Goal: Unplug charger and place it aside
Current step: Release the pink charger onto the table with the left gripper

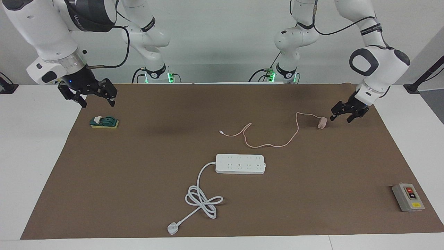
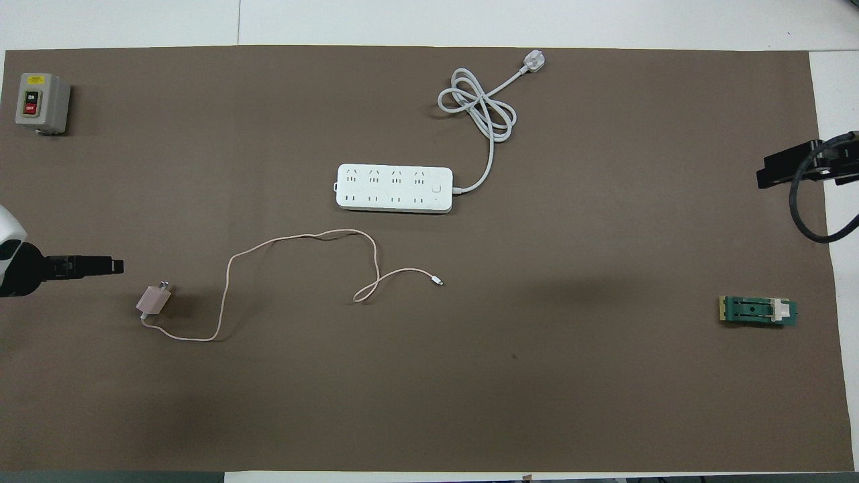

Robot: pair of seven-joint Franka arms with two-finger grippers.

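The charger (image 1: 322,123) lies on its side on the brown mat (image 1: 222,208) that covers the table, toward the left arm's end and nearer to the robots than the white power strip (image 1: 240,164). It is unplugged, its prongs bare in the overhead view. Its thin pink cable (image 1: 274,137) trails in loose curves across the mat and ends in a small connector, apart from the strip. The left gripper (image 1: 346,115) hangs just beside the charger without touching it, jaws spread and empty. The right gripper (image 1: 88,95) is raised over the mat's edge at the right arm's end, off to one side of a green block (image 1: 104,122); its jaws are spread too and hold nothing. The power strip's thick white cord (image 1: 201,198) coils away from the robots. A grey switch box (image 1: 407,197) sits near the mat's corner at the left arm's end.
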